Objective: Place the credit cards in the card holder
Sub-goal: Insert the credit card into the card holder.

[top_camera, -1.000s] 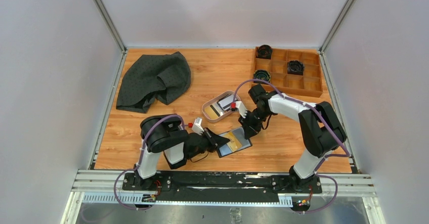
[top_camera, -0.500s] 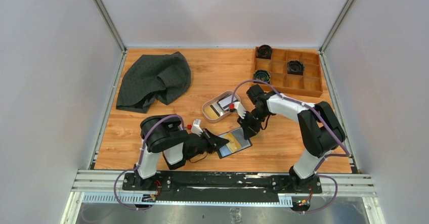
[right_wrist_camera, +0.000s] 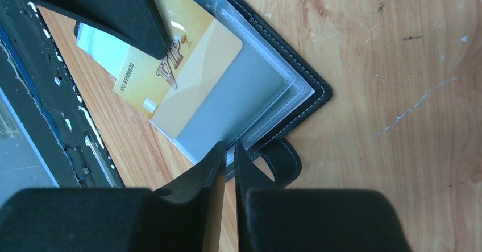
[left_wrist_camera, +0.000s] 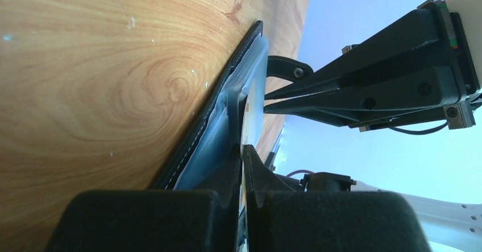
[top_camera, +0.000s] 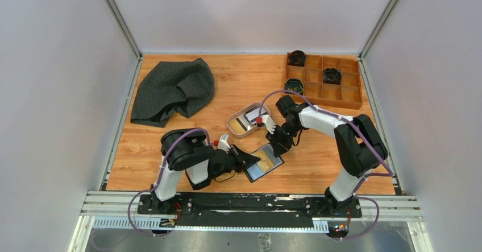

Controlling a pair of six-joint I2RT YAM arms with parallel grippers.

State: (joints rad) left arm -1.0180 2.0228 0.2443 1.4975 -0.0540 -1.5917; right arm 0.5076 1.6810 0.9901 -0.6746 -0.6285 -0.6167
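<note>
One gold credit card [right_wrist_camera: 176,81] lies half inside a clear pocket of the open card holder [top_camera: 264,162]. Your left gripper [top_camera: 249,160] is closed at the gold card. Your right gripper [top_camera: 278,149] sits at the holder's far corner, jaws narrow; whether they pinch it, you cannot tell. More cards [top_camera: 241,124]: pinkish tray [top_camera: 230,119] beyond the holder.

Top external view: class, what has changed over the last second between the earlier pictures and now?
The card holder turned slightly, its near corner swinging toward the arm bases, with the left gripper on it. The right gripper barely moved. The cloth, tray and box stayed put.
</note>
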